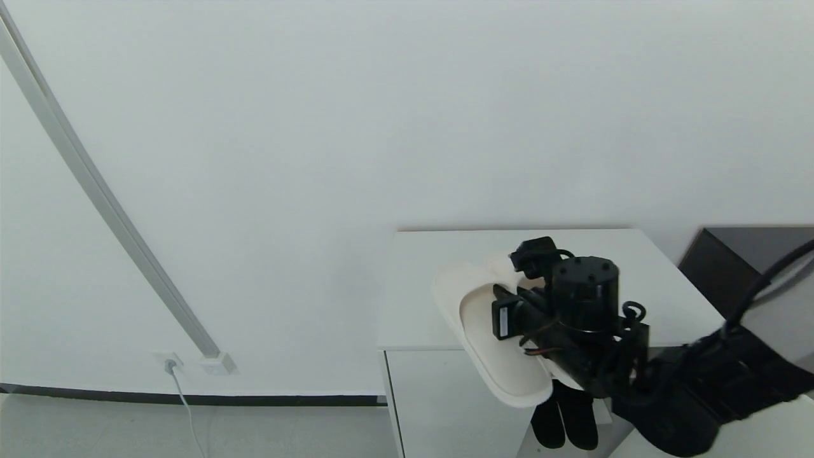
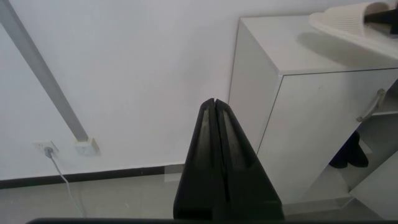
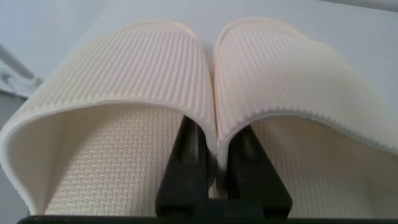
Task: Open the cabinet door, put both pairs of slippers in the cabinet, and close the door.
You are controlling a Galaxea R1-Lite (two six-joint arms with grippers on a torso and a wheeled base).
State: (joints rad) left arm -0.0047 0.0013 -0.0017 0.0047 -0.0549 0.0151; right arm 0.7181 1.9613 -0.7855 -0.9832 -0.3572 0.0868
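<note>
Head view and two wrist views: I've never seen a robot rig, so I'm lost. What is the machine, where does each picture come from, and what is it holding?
It is a two-armed robot on wheels. The wide picture comes from a camera on its head, looking down at a white cabinet. The other two come from cameras on its wrists, each looking along its own gripper. The right gripper has one finger inside each of the cream slippers, pinching the pair together above the cabinet's top. The left gripper is shut on nothing, off to the cabinet's side. A black pair of slippers sits lower down inside the cabinet.
</note>
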